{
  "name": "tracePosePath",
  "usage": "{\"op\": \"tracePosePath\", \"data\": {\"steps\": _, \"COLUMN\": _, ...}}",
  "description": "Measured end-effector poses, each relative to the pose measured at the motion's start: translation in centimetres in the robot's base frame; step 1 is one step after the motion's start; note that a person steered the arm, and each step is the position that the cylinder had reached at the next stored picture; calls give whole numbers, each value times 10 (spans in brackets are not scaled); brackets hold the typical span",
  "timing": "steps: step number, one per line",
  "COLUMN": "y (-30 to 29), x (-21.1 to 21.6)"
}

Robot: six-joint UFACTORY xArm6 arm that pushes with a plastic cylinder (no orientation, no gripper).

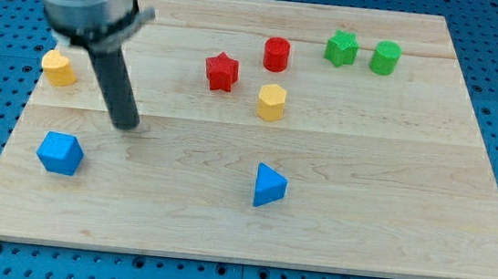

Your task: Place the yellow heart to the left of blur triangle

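The yellow heart [59,67] lies near the board's left edge, in the upper part of the view. The blue triangle [269,185] lies right of centre in the lower half, far from the heart. My tip [127,126] rests on the board below and to the right of the yellow heart, clear of it, and well to the left of the blue triangle. The rod slants up to the arm's grey body at the view's top left.
A blue angular block [60,153] lies below-left of my tip. A yellow pentagon-like block [271,101], a red star [222,71] and a red cylinder [276,54] lie above the triangle. A green star [340,48] and a green cylinder [385,57] lie at the top right.
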State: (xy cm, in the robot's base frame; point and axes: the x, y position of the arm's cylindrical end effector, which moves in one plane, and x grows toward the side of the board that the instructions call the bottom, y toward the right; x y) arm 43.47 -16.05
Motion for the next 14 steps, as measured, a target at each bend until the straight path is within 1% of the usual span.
{"op": "tracePosePath", "data": {"steps": 1, "y": -34, "x": -72}}
{"op": "tracePosePath", "data": {"steps": 2, "y": -76, "x": -97}}
{"op": "tracePosePath", "data": {"steps": 3, "y": -124, "x": -67}}
{"op": "tracePosePath", "data": {"steps": 5, "y": -103, "x": 2}}
{"op": "tracePosePath", "data": {"steps": 6, "y": -57, "x": 0}}
{"op": "tracePosePath", "data": {"steps": 7, "y": 98, "x": 0}}
{"op": "tracePosePath", "data": {"steps": 8, "y": 241, "x": 27}}
{"op": "tracePosePath", "data": {"steps": 9, "y": 311, "x": 76}}
{"op": "tracePosePath", "data": {"steps": 10, "y": 280, "x": 133}}
{"op": "tracePosePath", "data": {"steps": 11, "y": 207, "x": 131}}
{"op": "tracePosePath", "data": {"steps": 12, "y": 181, "x": 86}}
{"op": "tracePosePath", "data": {"steps": 13, "y": 177, "x": 69}}
{"op": "tracePosePath", "data": {"steps": 14, "y": 143, "x": 67}}
